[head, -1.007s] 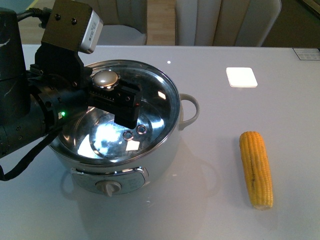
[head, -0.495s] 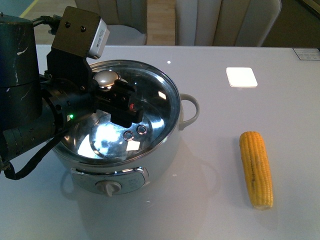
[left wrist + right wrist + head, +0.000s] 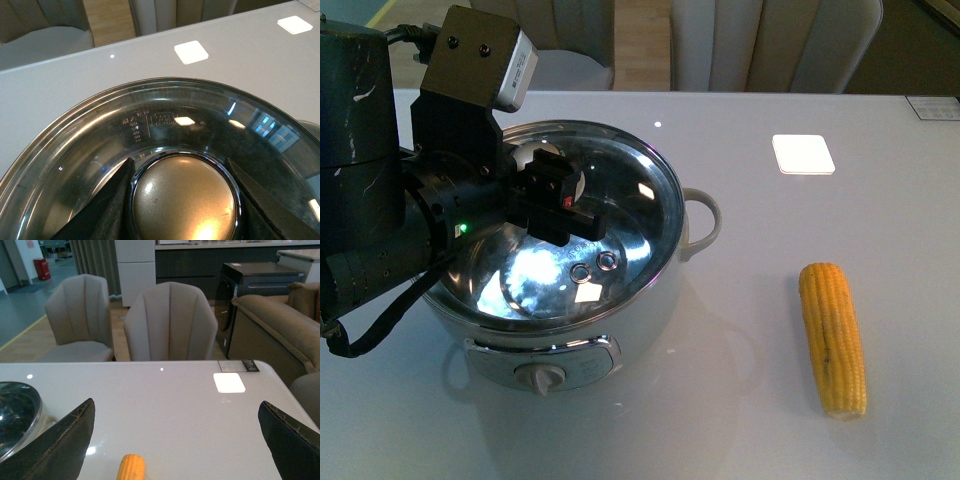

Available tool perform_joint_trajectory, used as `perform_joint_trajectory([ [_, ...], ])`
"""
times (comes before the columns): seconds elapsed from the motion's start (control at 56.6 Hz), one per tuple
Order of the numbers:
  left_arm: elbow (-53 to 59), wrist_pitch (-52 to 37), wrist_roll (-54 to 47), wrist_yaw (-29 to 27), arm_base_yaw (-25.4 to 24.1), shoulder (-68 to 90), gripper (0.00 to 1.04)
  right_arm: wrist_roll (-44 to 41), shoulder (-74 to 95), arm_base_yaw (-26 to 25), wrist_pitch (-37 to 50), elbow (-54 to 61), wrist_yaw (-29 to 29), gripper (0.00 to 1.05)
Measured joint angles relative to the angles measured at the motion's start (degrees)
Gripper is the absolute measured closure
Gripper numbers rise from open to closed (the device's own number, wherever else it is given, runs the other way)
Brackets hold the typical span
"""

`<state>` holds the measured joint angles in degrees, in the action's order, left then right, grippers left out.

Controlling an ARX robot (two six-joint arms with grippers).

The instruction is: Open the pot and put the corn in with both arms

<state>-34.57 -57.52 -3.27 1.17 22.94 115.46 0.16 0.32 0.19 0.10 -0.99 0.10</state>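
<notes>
The white pot [image 3: 650, 310] stands at the table's left with its glass lid [image 3: 630, 215] resting on it. My left gripper [image 3: 552, 190] is shut on the lid's silver knob [image 3: 182, 200], one black finger [image 3: 107, 205] pressing each side of it. From the front, the jaws hide most of the knob. The corn [image 3: 832, 338] lies on the table to the pot's right, pointing away from me. My right gripper [image 3: 176, 402] is open above the table with nothing between its fingers. The corn's tip [image 3: 131, 467] shows below it, and the lid's edge [image 3: 15, 415] shows off to one side.
A white square reflection of a ceiling light lies on the table beyond the corn, and a small label [image 3: 932, 107] sits at the far right corner. Upholstered chairs [image 3: 170, 322] and a sofa [image 3: 270, 325] stand behind the table's far edge.
My left gripper has shifted onto the knob, which showed beside the jaws earlier and is now mostly covered by them. The lid still sits on the pot. The corn has not moved.
</notes>
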Motion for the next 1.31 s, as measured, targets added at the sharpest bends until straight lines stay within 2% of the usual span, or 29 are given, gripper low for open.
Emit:
perform_joint_trajectory([
  [0.318, 0.6, 6.3, -0.4, 0.5, -1.1, -9.8, 0.6, 0.0, 0.0, 0.0, 0.0, 0.0, 0.0, 0.09],
  [0.636, 0.8, 11.0, -1.1, 1.8, -7.3, -21.9, 0.6, 0.0, 0.0, 0.0, 0.0, 0.0, 0.0, 0.09],
  [0.689, 1.4, 10.4, -1.7, 1.8, -9.9, -24.0, 0.6, 0.0, 0.0, 0.0, 0.0, 0.0, 0.0, 0.09],
  [0.813, 4.3, 6.5, -3.9, 1.7, -19.4, -25.7, 0.6, 0.0, 0.0, 0.0, 0.0, 0.0, 0.0, 0.09],
  [1.007, 7.0, -1.0, -5.2, 2.6, -33.1, -20.9, 0.6, 0.0, 0.0, 0.0, 0.0, 0.0, 0.0, 0.09],
  [1.184, 7.3, -13.1, -6.1, 2.5, -42.0, -9.0, 0.6, 0.0, 0.0, 0.0, 0.0, 0.0, 0.0, 0.09],
  [1.307, 6.4, -16.9, -6.3, 3.0, -45.7, 0.2, 0.6, 0.0, 0.0, 0.0, 0.0, 0.0, 0.0, 0.09],
])
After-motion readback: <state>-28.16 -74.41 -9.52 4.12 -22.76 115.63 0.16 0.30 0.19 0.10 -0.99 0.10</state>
